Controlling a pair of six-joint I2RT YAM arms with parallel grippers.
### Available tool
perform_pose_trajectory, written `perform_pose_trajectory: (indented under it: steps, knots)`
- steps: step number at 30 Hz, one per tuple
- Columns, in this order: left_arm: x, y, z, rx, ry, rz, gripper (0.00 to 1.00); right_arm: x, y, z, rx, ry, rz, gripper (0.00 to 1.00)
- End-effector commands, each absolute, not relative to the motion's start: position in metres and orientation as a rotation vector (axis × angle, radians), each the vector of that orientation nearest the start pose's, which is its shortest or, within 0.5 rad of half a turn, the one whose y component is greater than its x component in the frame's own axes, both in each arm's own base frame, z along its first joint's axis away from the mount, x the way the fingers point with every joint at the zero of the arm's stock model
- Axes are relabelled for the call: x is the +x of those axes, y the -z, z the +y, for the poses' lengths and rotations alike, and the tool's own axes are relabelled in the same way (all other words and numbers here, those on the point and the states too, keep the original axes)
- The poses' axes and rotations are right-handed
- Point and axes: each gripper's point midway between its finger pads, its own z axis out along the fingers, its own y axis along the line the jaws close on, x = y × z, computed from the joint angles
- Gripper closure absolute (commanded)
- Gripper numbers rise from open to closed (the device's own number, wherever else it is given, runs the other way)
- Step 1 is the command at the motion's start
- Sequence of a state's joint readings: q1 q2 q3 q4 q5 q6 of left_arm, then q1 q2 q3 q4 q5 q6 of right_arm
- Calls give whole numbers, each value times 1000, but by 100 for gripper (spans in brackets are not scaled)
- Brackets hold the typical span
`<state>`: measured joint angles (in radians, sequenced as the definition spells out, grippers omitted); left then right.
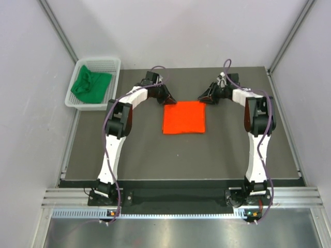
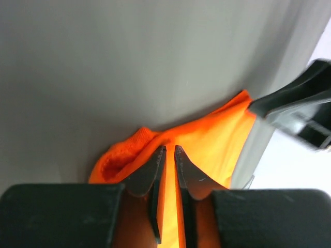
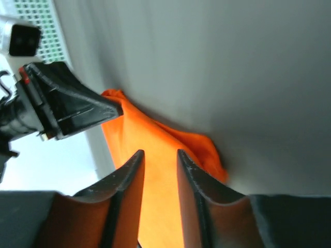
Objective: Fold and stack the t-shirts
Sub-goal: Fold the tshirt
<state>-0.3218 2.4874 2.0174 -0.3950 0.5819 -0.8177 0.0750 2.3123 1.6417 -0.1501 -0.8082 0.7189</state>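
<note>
**A:** Where does the orange t-shirt (image 1: 184, 118) lie from the claws?

**B:** It is flat on the bench (image 1: 155, 155), midway between the arms, and it reaches from both claws back toward the arm bases. The left claw (image 1: 166, 97) is at its far left corner and the right claw (image 1: 205, 97) at its far right corner. The far edge runs straight across from one claw to the other.

**A:** Which way is its long axis?

**B:** Left to right, a little wider than it is deep. Neither arm is nearer, since each has its own corner.

**A:** Are they gripping?

**B:** In its wrist view the left claw is pinched to a thin slit with orange cloth in it and more bunched at the tips. The right claw stands a bit wider and is still opening, with the cloth beyond its fingers, so I judge it to have let go.

**A:** So the next move?

**B:** Probably the left claw lets go too, and the cloth stays where it lies.

**A:** And the green t-shirt (image 1: 90, 84)?

**B:** It is crumpled in the white basket (image 1: 98, 61) at the far left, well apart from both claws.
</note>
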Motion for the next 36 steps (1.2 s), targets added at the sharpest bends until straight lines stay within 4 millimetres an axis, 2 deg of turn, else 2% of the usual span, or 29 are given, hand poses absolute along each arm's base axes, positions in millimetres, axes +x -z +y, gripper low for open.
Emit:
perform_pose_trajectory:
  steps: [1,2,3,5,6,7,8,9,10,11,12,13,14,16,18,20,21,22,25,26,27,28,29,30,32,33,34,35,36]
  knots:
    - [503,-108,-290,-227,1108,2533,81,501,-99,167,221,-1140,2456,66]
    - [492,-106,-288,-232,1106,2555,80,496,-109,168,198,-1121,2451,65]
    - [485,-111,-289,-219,1113,2557,80,491,-135,167,167,-1097,2415,62]
    - [461,-125,-296,-178,1147,2560,80,472,-142,176,132,-1106,2427,60]
    - [453,-128,-300,-168,1164,2562,80,462,-158,182,96,-1134,2401,58]
    - [441,-138,-309,-133,1192,2553,80,452,-161,190,77,-1163,2402,57]
    - [430,-127,-312,-128,1206,2564,80,437,-150,204,54,-1205,2420,57]
    - [421,-124,-320,-141,1235,2573,80,424,-156,216,61,-1293,2412,57]
    - [418,-120,-322,-166,1264,2570,80,415,-151,224,76,-1348,2415,57]
    - [407,-104,-325,-183,1349,2577,81,402,-133,235,59,-1402,2391,57]
    - [404,-98,-327,-275,1410,2585,81,392,-127,240,74,-1473,2385,57]
    - [402,-86,-325,-302,1445,2592,82,372,-103,241,204,-1547,2424,58]
    - [395,-73,-323,-312,1456,2608,82,374,-105,243,164,-1593,2342,59]
    - [388,-48,-317,-269,1403,2664,82,355,-71,234,276,-1608,2411,63]
    - [376,-30,-307,-220,1312,2743,82,344,-55,220,325,-1578,2459,66]
    - [369,-35,-298,-149,1237,2755,82,326,-48,201,308,-1516,2509,67]
    - [367,-31,-295,-132,1210,2771,81,323,-53,197,336,-1510,2521,67]
    - [368,-49,-295,-85,1200,2730,81,319,-56,194,275,-1482,2522,67]
    - [373,-89,-299,9,1212,2661,77,326,-90,185,170,-1401,2490,66]
    - [380,-106,-304,41,1227,2621,76,333,-100,183,160,-1383,2469,65]
    - [379,-113,-309,54,1246,2613,76,339,-107,182,150,-1371,2453,65]
    - [379,-121,-313,53,1274,2605,76,355,-122,184,135,-1368,2407,65]
    - [385,-133,-319,31,1318,2566,76,365,-120,184,150,-1368,2405,64]
    - [385,-137,-325,27,1354,2550,76,374,-120,186,161,-1370,2402,64]
    - [389,-140,-336,22,1418,2511,76,405,-138,192,167,-1405,2321,63]
    - [386,-140,-343,4,1448,2520,76,415,-129,194,249,-1436,2337,61]
    - [385,-130,-348,-12,1472,2545,76,431,-135,197,240,-1446,2286,61]
    - [383,-132,-356,8,1524,2522,76,444,-137,199,236,-1461,2247,61]
    - [376,-129,-364,7,1556,2537,76,453,-118,200,309,-1501,2276,62]
